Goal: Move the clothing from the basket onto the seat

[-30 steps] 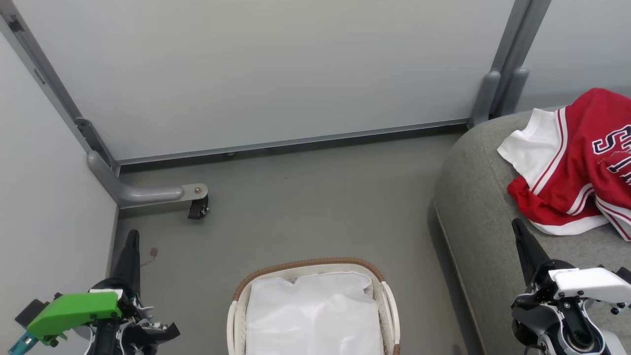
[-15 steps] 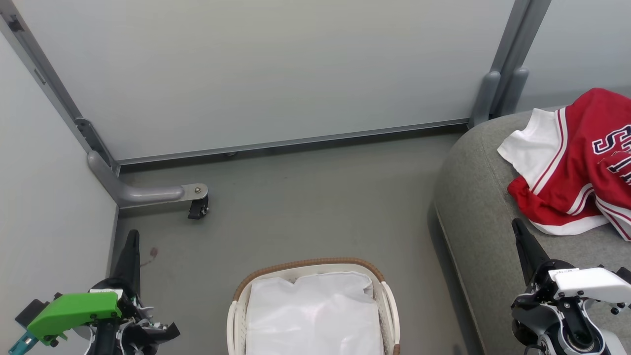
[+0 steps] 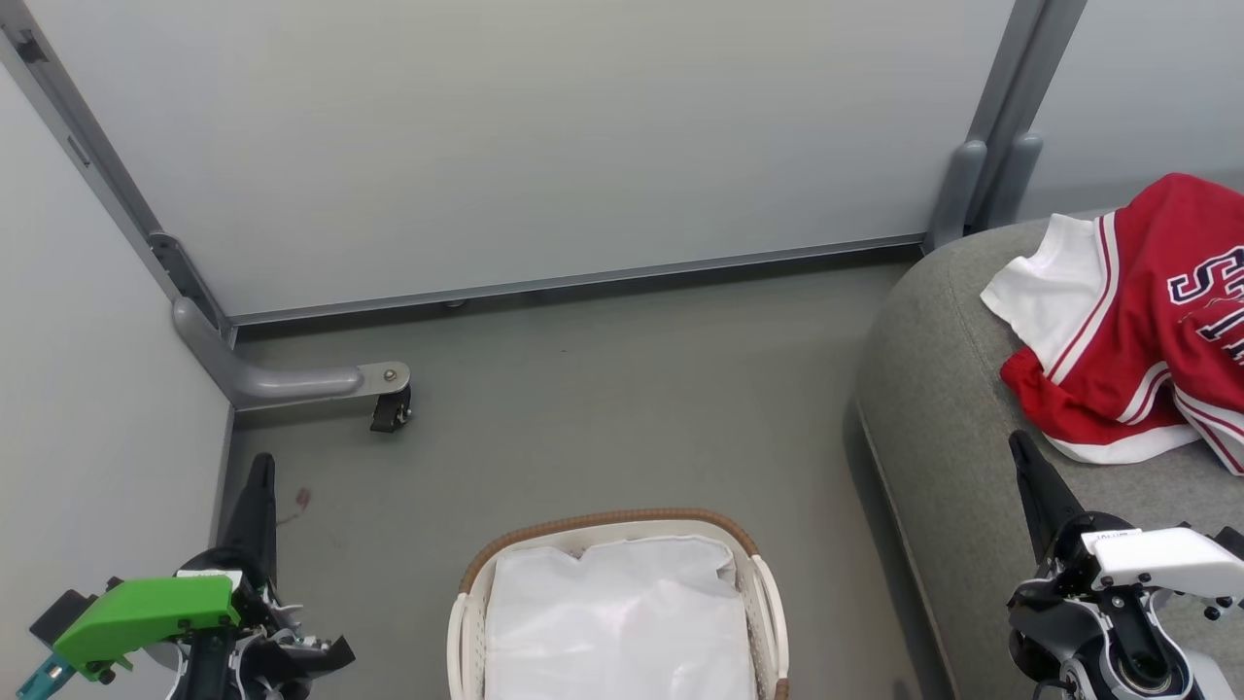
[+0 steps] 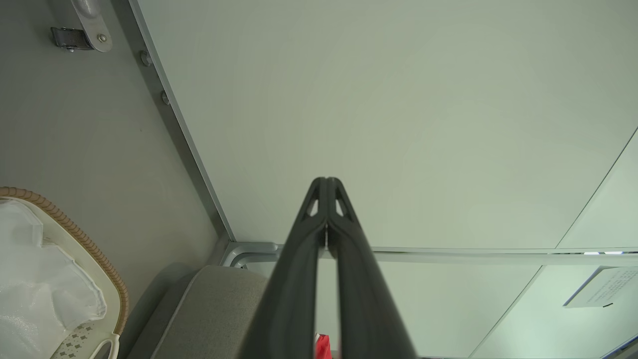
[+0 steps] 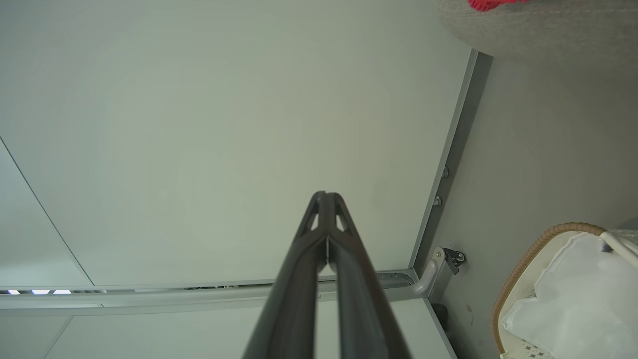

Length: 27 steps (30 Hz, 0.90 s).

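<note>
The red clothing [image 3: 1137,321] with white trim lies crumpled on the grey seat [image 3: 933,389] at the right of the head view; a red scrap of clothing [image 5: 491,4] also peeks in at the top of the right wrist view. The white basket [image 3: 612,530] with a brown rim stands on the floor at bottom centre, showing just its white liner [image 3: 622,622]. My left gripper [image 3: 260,467] is shut and empty at lower left, beside the basket. My right gripper [image 3: 1020,445] is shut and empty over the seat's front edge, just below the clothing.
Grey partition walls [image 3: 505,136] close off the back and left. A caster foot [image 3: 389,408] of the partition sticks out onto the floor left of the basket. Open grey floor [image 3: 632,399] lies between basket, wall and seat.
</note>
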Available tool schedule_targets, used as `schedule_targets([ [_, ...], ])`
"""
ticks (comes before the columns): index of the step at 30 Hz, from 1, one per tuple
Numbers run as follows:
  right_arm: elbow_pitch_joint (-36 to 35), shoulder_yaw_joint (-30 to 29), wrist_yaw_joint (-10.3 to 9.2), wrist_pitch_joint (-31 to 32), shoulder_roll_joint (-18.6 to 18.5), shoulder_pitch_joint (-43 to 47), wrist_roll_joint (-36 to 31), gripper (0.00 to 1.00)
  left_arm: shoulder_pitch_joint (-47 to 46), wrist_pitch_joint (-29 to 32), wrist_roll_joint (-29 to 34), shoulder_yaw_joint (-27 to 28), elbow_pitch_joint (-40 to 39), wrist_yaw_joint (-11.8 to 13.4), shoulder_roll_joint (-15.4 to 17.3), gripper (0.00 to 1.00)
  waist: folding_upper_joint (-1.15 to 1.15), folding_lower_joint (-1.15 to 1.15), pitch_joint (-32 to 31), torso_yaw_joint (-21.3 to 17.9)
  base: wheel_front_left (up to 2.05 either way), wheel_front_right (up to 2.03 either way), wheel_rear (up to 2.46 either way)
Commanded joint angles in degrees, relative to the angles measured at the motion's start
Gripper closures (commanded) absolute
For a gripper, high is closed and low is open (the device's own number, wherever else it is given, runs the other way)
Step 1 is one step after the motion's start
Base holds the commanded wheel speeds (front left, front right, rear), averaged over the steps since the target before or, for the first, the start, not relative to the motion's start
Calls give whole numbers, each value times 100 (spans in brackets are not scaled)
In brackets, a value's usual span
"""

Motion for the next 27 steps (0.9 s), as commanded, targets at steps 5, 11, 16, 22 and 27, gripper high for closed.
schedule_targets([
  [5,-18,-11,-2,18,-35,62,20,100,-56,24,-18,12,-9,-31,34,100,0,0,0,0,0,0,0],
  [11,-18,-11,-2,18,-35,62,20,100,-56,24,-18,12,-9,-31,34,100,0,0,0,0,0,0,0],
  [16,-18,-11,-2,18,-35,62,20,100,-56,24,-18,12,-9,-31,34,100,0,0,0,0,0,0,0],
  [22,-18,-11,-2,18,-35,62,20,100,-56,24,-18,12,-9,-31,34,100,0,0,0,0,0,0,0],
  [27,-18,-11,-2,18,-35,62,20,100,-56,24,-18,12,-9,-31,34,100,0,0,0,0,0,0,0],
])
